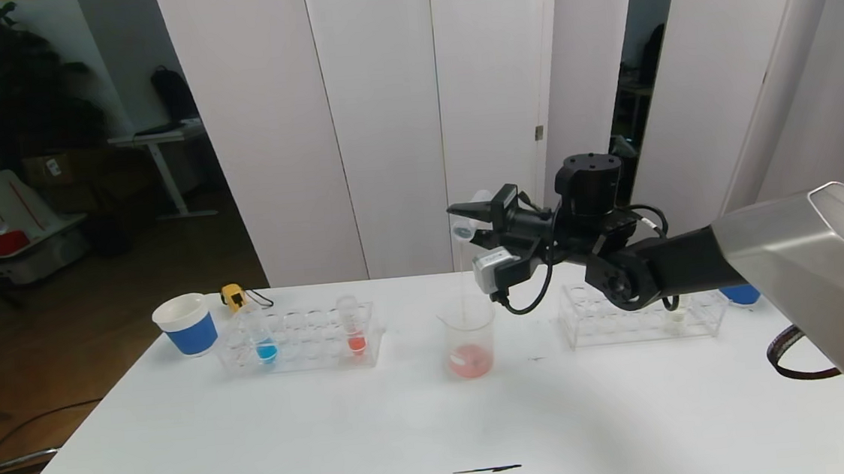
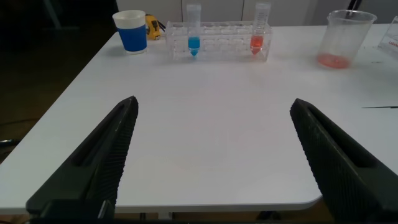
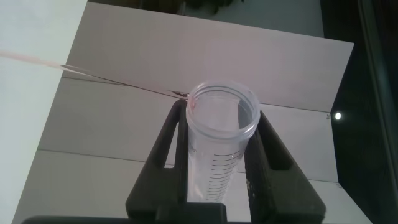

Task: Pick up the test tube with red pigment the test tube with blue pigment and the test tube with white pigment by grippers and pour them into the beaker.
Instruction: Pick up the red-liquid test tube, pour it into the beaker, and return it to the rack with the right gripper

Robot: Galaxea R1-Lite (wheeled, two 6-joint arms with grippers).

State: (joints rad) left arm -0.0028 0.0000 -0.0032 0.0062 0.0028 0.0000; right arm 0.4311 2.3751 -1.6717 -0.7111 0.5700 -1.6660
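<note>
At the frame's centre, the right gripper (image 1: 475, 227) is clasping a tilted test tube (image 1: 464, 226) above the beaker (image 1: 469, 345); a thin stream is falling in. The left gripper (image 2: 214, 158) is hanging wide open.

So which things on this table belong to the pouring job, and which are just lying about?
Job:
- tilted tube in right claw
- beaker
- blue tube
- red tube

Lying about:
- paper cup
- yellow gadget

no readable text, label or number anywhere
</note>
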